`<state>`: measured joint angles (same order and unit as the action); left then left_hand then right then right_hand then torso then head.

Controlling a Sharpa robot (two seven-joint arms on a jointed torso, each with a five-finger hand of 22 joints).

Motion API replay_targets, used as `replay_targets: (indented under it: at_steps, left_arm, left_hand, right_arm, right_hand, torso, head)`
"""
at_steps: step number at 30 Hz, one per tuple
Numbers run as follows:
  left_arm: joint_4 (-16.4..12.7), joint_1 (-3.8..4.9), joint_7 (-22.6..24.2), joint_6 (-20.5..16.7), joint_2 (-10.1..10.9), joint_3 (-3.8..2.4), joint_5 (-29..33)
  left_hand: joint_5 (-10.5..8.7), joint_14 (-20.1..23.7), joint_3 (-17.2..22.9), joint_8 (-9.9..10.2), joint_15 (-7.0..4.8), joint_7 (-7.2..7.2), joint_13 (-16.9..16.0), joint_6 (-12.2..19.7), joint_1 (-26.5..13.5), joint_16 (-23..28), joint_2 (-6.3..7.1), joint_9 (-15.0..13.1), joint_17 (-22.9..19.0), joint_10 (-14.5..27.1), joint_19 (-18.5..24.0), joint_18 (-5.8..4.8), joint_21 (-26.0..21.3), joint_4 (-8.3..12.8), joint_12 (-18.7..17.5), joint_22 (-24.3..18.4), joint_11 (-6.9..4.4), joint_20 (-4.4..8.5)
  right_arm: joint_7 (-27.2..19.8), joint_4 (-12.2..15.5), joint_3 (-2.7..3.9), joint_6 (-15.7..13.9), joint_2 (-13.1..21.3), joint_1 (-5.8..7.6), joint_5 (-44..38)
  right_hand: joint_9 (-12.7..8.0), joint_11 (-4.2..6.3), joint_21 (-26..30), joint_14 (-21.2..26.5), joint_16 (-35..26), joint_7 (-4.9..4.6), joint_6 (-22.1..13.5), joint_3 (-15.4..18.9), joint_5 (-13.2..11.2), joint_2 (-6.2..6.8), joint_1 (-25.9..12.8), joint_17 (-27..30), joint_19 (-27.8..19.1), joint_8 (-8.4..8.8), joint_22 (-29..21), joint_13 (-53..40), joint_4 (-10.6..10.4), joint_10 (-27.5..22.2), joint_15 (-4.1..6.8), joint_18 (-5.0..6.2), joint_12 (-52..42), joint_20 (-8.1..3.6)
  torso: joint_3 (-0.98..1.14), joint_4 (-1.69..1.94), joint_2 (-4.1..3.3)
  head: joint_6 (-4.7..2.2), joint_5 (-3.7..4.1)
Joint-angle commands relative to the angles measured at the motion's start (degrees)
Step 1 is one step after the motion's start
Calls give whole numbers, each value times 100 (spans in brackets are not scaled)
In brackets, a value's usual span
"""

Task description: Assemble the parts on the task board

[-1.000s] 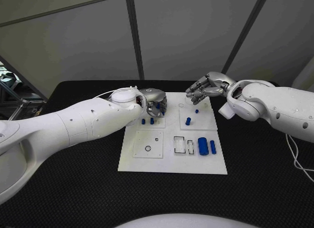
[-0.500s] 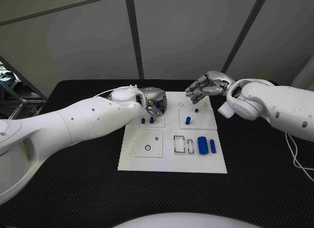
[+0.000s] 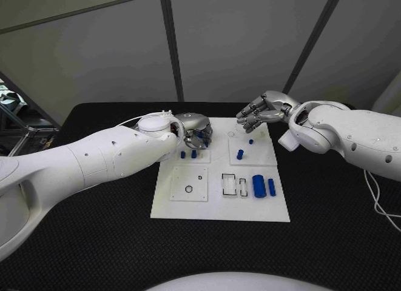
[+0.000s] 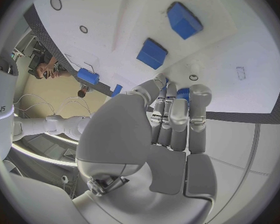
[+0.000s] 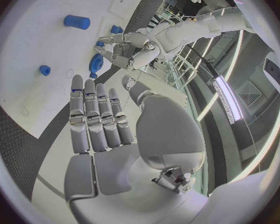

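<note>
Small blue plastic parts (image 3: 259,186) lie and stand on the white flat task board (image 3: 219,209) in the middle of the black worktop (image 3: 95,242); they look light, rigid and smooth, so a fingertip pinch across the sides should suit. Left robot hand (image 3: 196,130) hovers over the board's far left corner, fingers curled together around a blue piece (image 4: 183,92). Right robot hand (image 3: 261,113) hangs empty, fingers loosely apart.
</note>
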<state>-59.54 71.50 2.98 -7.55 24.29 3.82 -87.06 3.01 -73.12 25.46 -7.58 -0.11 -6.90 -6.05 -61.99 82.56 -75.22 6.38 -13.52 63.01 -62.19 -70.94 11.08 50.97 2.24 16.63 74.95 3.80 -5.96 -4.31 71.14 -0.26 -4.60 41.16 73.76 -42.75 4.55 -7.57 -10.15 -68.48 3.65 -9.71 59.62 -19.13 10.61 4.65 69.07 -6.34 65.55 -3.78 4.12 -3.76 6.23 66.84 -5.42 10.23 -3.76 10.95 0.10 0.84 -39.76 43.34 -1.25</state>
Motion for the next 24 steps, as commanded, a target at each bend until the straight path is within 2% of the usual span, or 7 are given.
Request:
replay_targets:
  at_steps: [1,6,9,14,19,22,24]
  left_arm:
    - [-104,17,43,-95,53,-124,93]
    - [-343,-6,-7,-124,248,-384,214]
    - [-484,-21,-43,-96,397,-464,281]
    - [-620,-43,-122,19,628,-510,339]
    - [-671,-84,-183,96,816,-521,369]
    - [-665,-116,-213,117,893,-522,397]
    - [-655,-131,-224,123,918,-523,405]
  left_hand:
    - [-9,-35,-25,27,19,0,8,-43,-67,-30,2,2,-22,-48,-29,-355,29,29,-32,50,21,-13]
    - [-10,-51,-35,31,25,-6,13,-57,-96,-46,2,4,-11,-67,-41,-359,58,20,-49,70,25,-18]
    - [-11,-60,-43,31,32,-9,15,-73,-119,-55,1,4,-9,-84,-44,-361,67,11,-60,79,28,-24]
    - [-14,-62,-55,37,39,-13,18,-83,-150,-58,5,6,-20,-101,-44,-361,70,-1,-76,88,33,-31]
    - [-15,-59,-60,39,42,-13,20,-85,-159,-57,9,6,-27,-106,-43,-362,71,-4,-82,91,34,-33]
    - [-16,-63,-63,41,43,-14,21,-87,-165,-61,10,7,-23,-109,-44,-362,73,-7,-85,93,35,-34]
    - [-16,-63,-63,41,43,-14,21,-87,-165,-61,10,7,-23,-109,-44,-362,73,-7,-85,93,35,-34]
  right_arm:
    - [-56,9,3,-19,2,12,0]
    - [-60,6,3,-16,12,12,0]
    - [-60,8,3,-15,20,11,0]
    - [-57,10,3,-14,36,11,0]
    - [-52,13,3,-15,53,11,0]
    - [-51,14,3,-15,59,11,-1]
    - [-51,14,3,-15,58,11,-1]
  right_hand:
    - [6,25,29,0,-4,-20,37,10,21,-16,-7,10,56,-7,-6,0,30,3,22,23,10,1]
    - [6,25,29,0,-4,-20,37,10,21,-16,-7,10,56,-7,-6,0,30,3,22,23,10,1]
    - [6,25,29,0,-4,-20,37,10,21,-16,-7,10,56,-7,-6,0,30,3,22,23,10,1]
    - [6,25,29,0,-4,-20,37,10,21,-16,-7,10,56,-7,-6,0,30,3,22,23,10,1]
    - [6,25,29,0,-4,-20,37,10,21,-16,-7,10,56,-7,-6,0,30,3,22,23,10,1]
    - [6,25,29,0,-4,-20,37,10,21,-16,-7,10,56,-7,-6,0,30,3,22,23,10,1]
    - [6,25,29,0,-4,-20,37,10,21,-16,-7,10,56,-7,-6,0,30,3,22,23,10,1]
  torso:
    - [2,-2,0]
    - [-1,0,0]
    - [3,2,2]
    - [0,5,1]
    - [-1,7,2]
    - [-2,18,4]
    - [-2,12,3]
  head:
    - [-28,-17]
    - [-40,-17]
    - [-47,-14]
    - [-40,-18]
    - [-39,-25]
    - [-36,-20]
    - [-34,-24]
